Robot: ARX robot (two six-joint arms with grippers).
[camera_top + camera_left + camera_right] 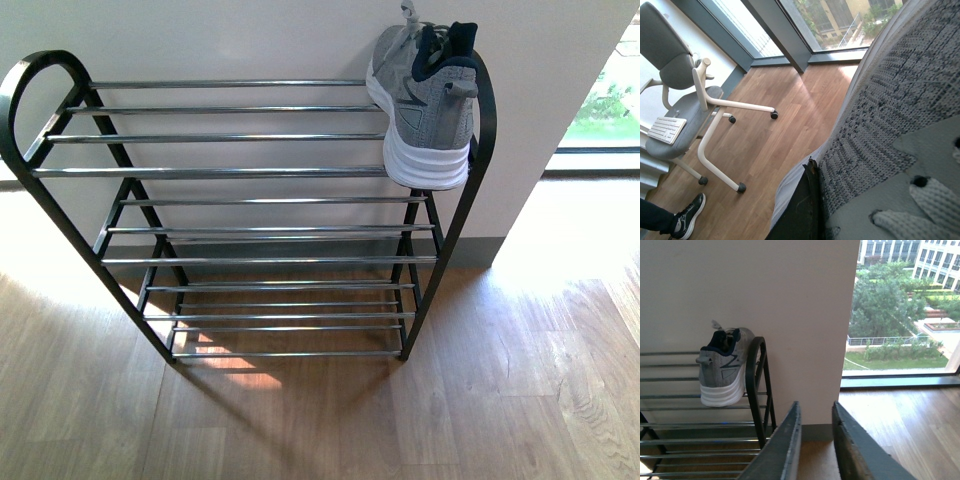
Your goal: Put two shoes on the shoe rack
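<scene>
One grey knit sneaker (425,105) with a white sole and navy heel stands on the top tier of the black shoe rack (240,171), at its right end against the wall. It also shows in the right wrist view (722,370), beside the rack's right hoop (756,385). The second grey knit sneaker (890,120) fills the left wrist view, and my left gripper (807,200) is shut on its upper. My right gripper (816,415) is open and empty, off the rack's right end. Neither arm shows in the front view.
The rack stands against a cream wall (250,40) on a wood floor (450,400). A floor-length window (900,315) lies right of the wall. In the left wrist view a grey office chair (685,100) with a keyboard on it and a person's dark shoe (687,215) stand nearby.
</scene>
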